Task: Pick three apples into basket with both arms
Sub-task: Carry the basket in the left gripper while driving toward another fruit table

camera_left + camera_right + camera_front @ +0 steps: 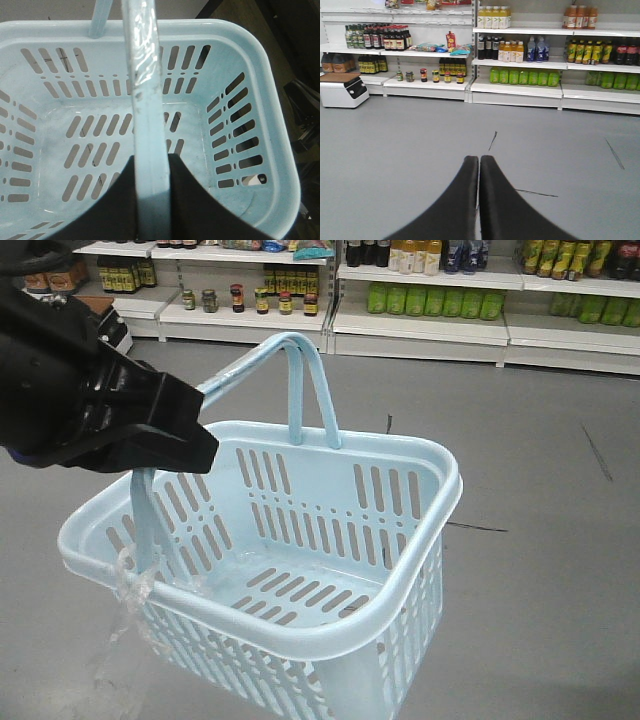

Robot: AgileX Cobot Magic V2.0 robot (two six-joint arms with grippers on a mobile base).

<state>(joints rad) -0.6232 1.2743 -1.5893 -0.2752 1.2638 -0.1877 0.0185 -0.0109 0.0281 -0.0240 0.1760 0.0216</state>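
The light blue basket [400,475] hangs above the grey floor, held by one hoop handle [240,375]. My left gripper [195,445] is shut on that handle; in the left wrist view the handle [147,130] runs between the two black fingers [195,200], with the empty basket bottom [95,150] below. A clear plastic scrap [135,590] is tied on the near rim. My right gripper [479,159] is shut with nothing in it, pointing over bare floor toward the shelves. The three apples are out of view.
White store shelves [520,85] with bottles and jars line the far wall. A white and black box [342,90] stands on the floor at the left. Thin dark cracks [492,141] mark the grey floor.
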